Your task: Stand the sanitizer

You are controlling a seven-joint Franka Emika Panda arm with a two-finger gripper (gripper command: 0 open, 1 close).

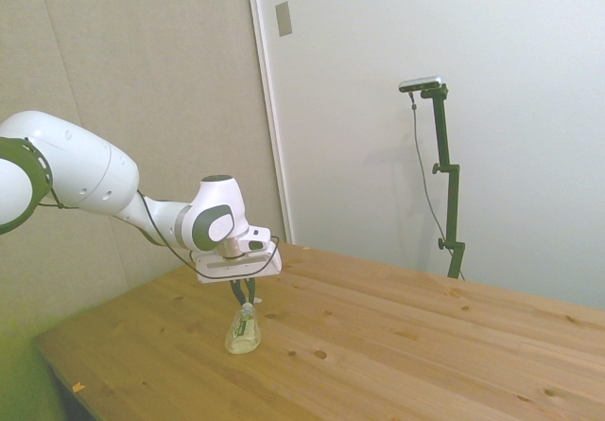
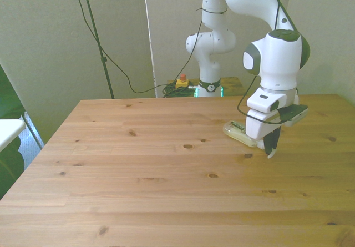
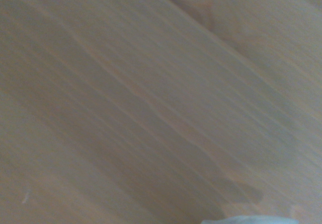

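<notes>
STATE: sanitizer point(image 2: 239, 134) lies flat on table point(image 2: 166, 191), right of centre in front view | GRIPPER point(image 1: 244, 295): at its pump end, jaws gripping it | RISK: off-centre pinch lets the slender bottle slip or roll

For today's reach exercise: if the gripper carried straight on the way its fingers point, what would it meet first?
The gripper points down at the table top right under it, so probably the table first; depth is unclear.

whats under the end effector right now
The sanitizer lies on the wooden table directly beneath the end effector. Its clear body shows, but the pump end is covered by the fingers, which grip it.
</notes>
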